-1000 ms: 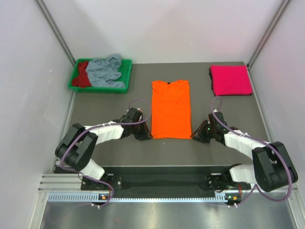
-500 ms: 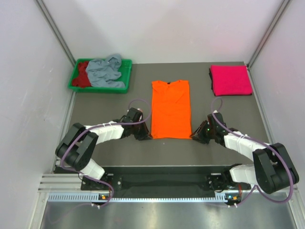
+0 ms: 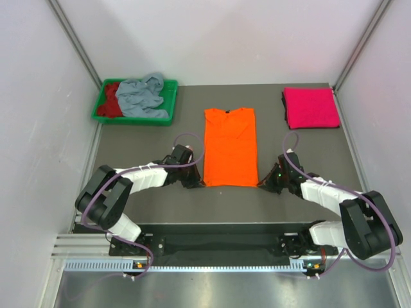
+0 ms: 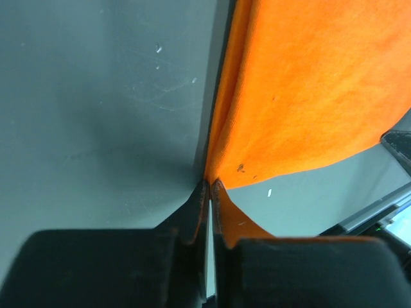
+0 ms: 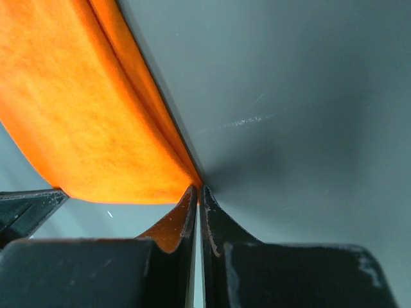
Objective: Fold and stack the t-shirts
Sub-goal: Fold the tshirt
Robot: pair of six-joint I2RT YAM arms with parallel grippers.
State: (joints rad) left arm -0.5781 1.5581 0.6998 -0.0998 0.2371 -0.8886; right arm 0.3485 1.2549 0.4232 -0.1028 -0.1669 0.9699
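Both arms have stayed in place, and the right end effector [image 5: 198, 187] has clamped onto a near corner of the orange t-shirt [image 3: 230, 146]. Opposite, the left end effector [image 4: 209, 183] pinches the other near corner. Ahead of them the shirt lies flat on the table [image 3: 160, 138]; a folded magenta t-shirt [image 3: 311, 108] sits far beyond the right one.

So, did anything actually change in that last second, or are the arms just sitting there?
Both grippers closed. The left gripper pinched the near left corner of the orange t-shirt, then the right gripper pinched its near right corner. The arms barely shifted. The orange t-shirt lies flat where it was; the pink t-shirt and the green tray did not move.
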